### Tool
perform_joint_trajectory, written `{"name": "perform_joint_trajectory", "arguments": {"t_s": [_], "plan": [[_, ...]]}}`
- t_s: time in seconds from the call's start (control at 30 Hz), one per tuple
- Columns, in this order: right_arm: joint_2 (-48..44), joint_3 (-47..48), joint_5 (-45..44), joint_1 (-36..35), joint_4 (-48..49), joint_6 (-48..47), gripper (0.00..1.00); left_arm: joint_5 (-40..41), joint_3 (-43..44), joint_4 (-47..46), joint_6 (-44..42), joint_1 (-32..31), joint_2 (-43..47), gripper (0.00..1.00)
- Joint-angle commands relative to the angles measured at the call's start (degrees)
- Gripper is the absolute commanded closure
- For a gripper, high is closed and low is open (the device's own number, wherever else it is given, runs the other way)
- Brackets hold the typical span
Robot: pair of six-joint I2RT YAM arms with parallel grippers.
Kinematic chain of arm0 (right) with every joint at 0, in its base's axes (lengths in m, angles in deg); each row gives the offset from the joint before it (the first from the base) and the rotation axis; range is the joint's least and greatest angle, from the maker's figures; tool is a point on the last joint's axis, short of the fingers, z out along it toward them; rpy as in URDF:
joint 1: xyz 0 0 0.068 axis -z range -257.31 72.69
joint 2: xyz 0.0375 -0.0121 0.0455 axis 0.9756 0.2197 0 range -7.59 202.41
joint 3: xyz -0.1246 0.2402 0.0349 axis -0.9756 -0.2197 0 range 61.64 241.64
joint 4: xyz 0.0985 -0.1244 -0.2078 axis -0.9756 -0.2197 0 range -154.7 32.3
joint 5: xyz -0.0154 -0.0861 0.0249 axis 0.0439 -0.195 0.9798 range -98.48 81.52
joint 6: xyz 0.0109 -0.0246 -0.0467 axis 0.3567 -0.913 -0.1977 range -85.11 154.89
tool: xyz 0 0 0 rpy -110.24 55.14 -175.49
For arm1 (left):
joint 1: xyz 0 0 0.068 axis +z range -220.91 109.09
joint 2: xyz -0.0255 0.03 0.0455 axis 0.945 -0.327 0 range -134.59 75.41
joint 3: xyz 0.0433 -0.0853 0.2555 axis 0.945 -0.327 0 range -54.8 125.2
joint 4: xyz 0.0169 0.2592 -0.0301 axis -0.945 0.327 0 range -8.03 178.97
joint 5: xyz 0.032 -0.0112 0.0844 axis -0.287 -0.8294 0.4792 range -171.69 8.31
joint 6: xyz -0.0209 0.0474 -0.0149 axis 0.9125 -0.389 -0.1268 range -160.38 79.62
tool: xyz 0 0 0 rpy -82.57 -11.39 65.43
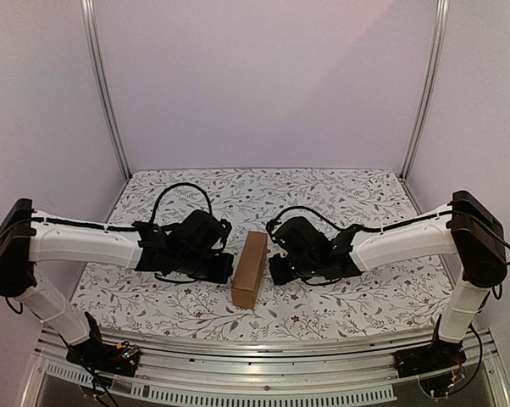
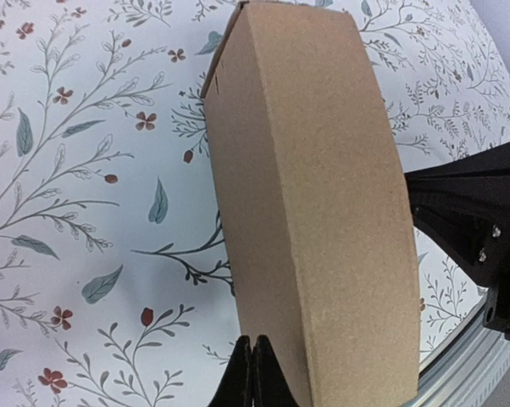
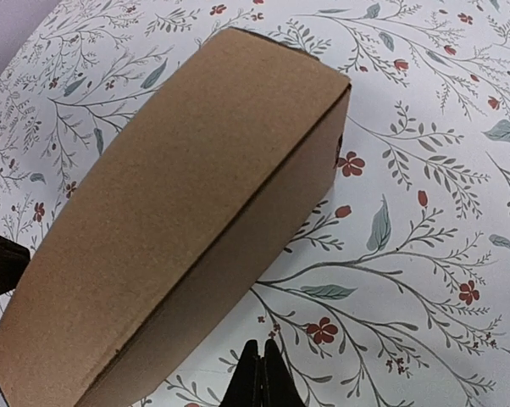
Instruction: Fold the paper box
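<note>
The paper box [image 1: 250, 270] is a plain brown oblong carton, folded shut, lying on the flowered table cloth [image 1: 340, 195] between the two arms. My left gripper [image 1: 228, 268] sits just left of it, shut with nothing in it. In the left wrist view the fingertips [image 2: 253, 373] press together right at the paper box's [image 2: 323, 212] long side wall. My right gripper [image 1: 274, 270] is just right of the carton, also shut and empty. In the right wrist view its tips [image 3: 262, 377] hover over the cloth, a little apart from the paper box [image 3: 179, 212].
The cloth's near edge meets a metal rail [image 1: 263, 343] where both arm bases are bolted. Pale walls and two upright metal posts [image 1: 105, 93] close in the back and sides. The right gripper's black body [image 2: 484, 220] shows past the box in the left wrist view.
</note>
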Motion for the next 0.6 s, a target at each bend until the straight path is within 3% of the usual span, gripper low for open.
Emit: {"name": "perform_joint_trajectory", "arguments": {"t_s": [0.0,0.3,0.57], "plan": [[-1.35,-2.58,2.42,0.57,3.25,2.21,0.98,1.57,2.53,1.64,-0.92,1.71,0.29,1.00],[4.62,-8.35,8.90,2.86,18.61,12.99,1.00,0.77,4.23,0.42,-1.88,2.76,-2.34,1.00],[8.96,-8.45,10.92,3.55,23.48,17.70,1.00,-0.22,4.06,-1.11,-2.02,3.03,-4.16,1.00]]}}
